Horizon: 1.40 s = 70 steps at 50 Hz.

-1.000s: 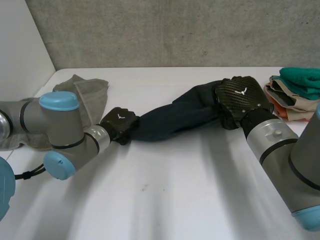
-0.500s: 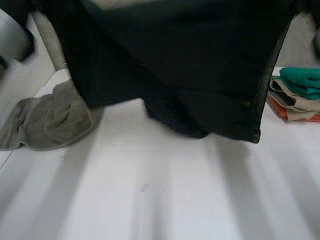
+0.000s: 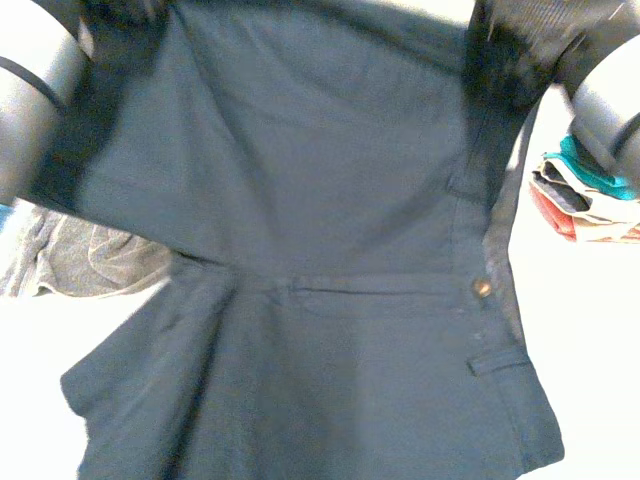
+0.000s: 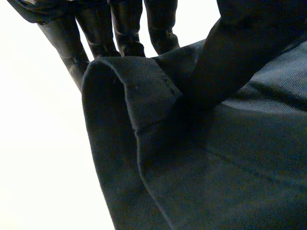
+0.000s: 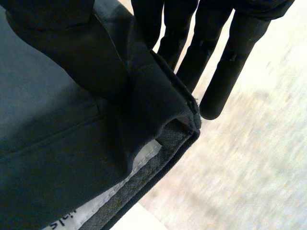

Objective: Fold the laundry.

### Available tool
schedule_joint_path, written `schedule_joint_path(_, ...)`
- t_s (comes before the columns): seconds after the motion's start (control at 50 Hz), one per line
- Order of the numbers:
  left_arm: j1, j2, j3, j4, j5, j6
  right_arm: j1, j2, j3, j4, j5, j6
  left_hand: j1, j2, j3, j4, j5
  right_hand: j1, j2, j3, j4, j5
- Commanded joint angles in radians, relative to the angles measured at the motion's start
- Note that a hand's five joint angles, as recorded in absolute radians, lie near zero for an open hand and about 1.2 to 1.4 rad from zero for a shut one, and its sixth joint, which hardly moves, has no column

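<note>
Grey towel (image 3: 90, 262) half behind dark trousers (image 3: 320, 200), folded stack (image 3: 588, 208) cut by edge

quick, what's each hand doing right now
Left hand: shut on the dark navy cotton garment, pinching its edge.
Right hand: shut on the same garment.

Garment (image 3: 330, 200) hangs across frame centre, before table (image 3: 600, 350). Towel (image 3: 90, 260) at left edge, on table, behind garment. Folded stack (image 3: 590, 200) at right edge, on table.

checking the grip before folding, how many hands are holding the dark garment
2. The left hand pinches the dark garment at one end of its raised edge; the right hand pinches the other end.
</note>
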State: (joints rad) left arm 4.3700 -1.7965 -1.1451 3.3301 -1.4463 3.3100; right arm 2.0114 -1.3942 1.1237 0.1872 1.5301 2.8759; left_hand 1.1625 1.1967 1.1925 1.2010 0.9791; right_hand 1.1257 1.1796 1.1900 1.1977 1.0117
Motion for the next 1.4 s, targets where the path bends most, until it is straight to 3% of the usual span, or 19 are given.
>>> schedule_joint_path(0.02, 0.000, -0.361, 0.082, 0.123, 0.000, 0.107, -0.020, 0.266, -0.001, -0.158, 0.021, 0.010, 0.234, 0.200, 0.204, 0.195, 0.243, 0.271, 0.217, 0.206, 0.199, 0.210)
schedule_joint_path(0.12, 0.003, -0.553, 0.223, 0.198, 0.010, 0.180, -0.019, 0.426, -0.056, -0.330, 0.096, -0.001, 0.234, 0.200, 0.204, 0.195, 0.243, 0.271, 0.217, 0.206, 0.199, 0.210)
schedule_joint_path(0.22, 0.020, -0.690, 0.413, 0.242, 0.020, 0.178, -0.019, 0.576, -0.131, -0.576, 0.151, -0.030, 0.234, 0.200, 0.204, 0.195, 0.243, 0.271, 0.217, 0.206, 0.199, 0.210)
schedule_joint_path(0.3, 0.023, -0.783, 0.579, 0.261, 0.023, 0.177, -0.017, 0.650, -0.225, -0.676, 0.162, -0.072, 0.234, 0.200, 0.204, 0.195, 0.243, 0.271, 0.217, 0.206, 0.199, 0.210)
schedule_joint_path(0.32, 0.023, -0.814, 0.631, 0.265, 0.023, 0.177, -0.016, 0.665, -0.245, -0.677, 0.159, -0.078, 0.022, -0.012, -0.008, -0.017, 0.031, 0.199, 0.145, 0.135, 0.127, 0.138)
schedule_joint_path(0.34, 0.023, -0.823, 0.649, 0.269, 0.023, 0.177, -0.014, 0.682, -0.271, -0.673, 0.156, -0.092, -0.413, -0.447, -0.443, -0.452, -0.404, -0.284, -0.338, -0.349, -0.356, -0.345)
schedule_joint_path(0.36, 0.023, -0.833, 0.665, 0.269, 0.023, 0.177, -0.014, 0.717, -0.321, -0.654, 0.153, -0.104, -0.830, -0.864, -0.860, -0.869, -0.821, -0.951, -1.005, -1.015, -1.023, -1.012)
schedule_joint_path(0.38, 0.023, -0.837, 0.674, 0.270, 0.023, 0.175, -0.014, 0.730, -0.341, -0.638, 0.151, -0.107, -0.988, -1.022, -1.018, -1.026, -0.979, -0.951, -1.005, -1.015, -1.023, -1.012)
schedule_joint_path(0.52, 0.002, -0.798, 0.596, 0.267, 0.007, 0.169, -0.017, 0.660, -0.317, -0.519, 0.151, -0.110, -0.988, -1.022, -1.018, -1.026, -0.979, -0.951, -1.005, -1.015, -1.023, -1.012)
schedule_joint_path(0.64, -0.007, -0.533, 0.250, 0.261, -0.003, 0.175, -0.029, 0.468, -0.153, -0.427, 0.133, -0.121, -0.988, -1.022, -1.018, -1.026, -0.979, -0.951, -1.005, -1.015, -1.023, -1.012)
schedule_joint_path(0.82, -0.095, -0.117, -0.273, 0.152, -0.036, 0.172, -0.098, 0.215, 0.216, -0.178, -0.062, -0.222, -0.943, -0.977, -0.973, -0.982, -0.934, -0.951, -1.005, -1.015, -1.023, -1.012)
schedule_joint_path(0.96, -0.181, 0.140, -0.643, 0.048, -0.036, 0.167, -0.134, 0.052, 0.483, -0.075, -0.131, -0.302, -0.770, -0.804, -0.800, -0.809, -0.761, -0.844, -0.898, -0.908, -0.916, -0.905)
schedule_joint_path(1.06, -0.269, 0.171, -0.844, 0.046, -0.040, 0.167, -0.164, 0.015, 0.648, -0.089, -0.212, -0.378, -0.504, -0.538, -0.534, -0.542, -0.495, -0.692, -0.745, -0.756, -0.764, -0.752)
schedule_joint_path(1.14, -0.300, 0.160, -0.907, 0.043, -0.043, 0.169, -0.204, 0.015, 0.752, -0.170, -0.290, -0.411, -0.473, -0.508, -0.503, -0.512, -0.464, -0.691, -0.745, -0.756, -0.763, -0.752)
schedule_joint_path(1.24, -0.280, 0.111, -0.920, 0.032, -0.046, 0.167, -0.226, 0.024, 0.824, -0.304, -0.332, -0.411, -0.523, -0.557, -0.553, -0.562, -0.514, -0.685, -0.739, -0.750, -0.758, -0.746)
schedule_joint_path(1.32, -0.215, 0.094, -0.935, 0.035, -0.060, 0.169, -0.235, 0.061, 0.844, -0.385, -0.335, -0.408, -0.526, -0.560, -0.556, -0.565, -0.517, -0.665, -0.719, -0.729, -0.737, -0.726)
schedule_joint_path(1.4, -0.185, 0.088, -0.944, 0.042, -0.071, 0.180, -0.232, 0.136, 0.841, -0.429, -0.330, -0.418, -0.567, -0.601, -0.597, -0.606, -0.558, -0.501, -0.555, -0.566, -0.573, -0.562)
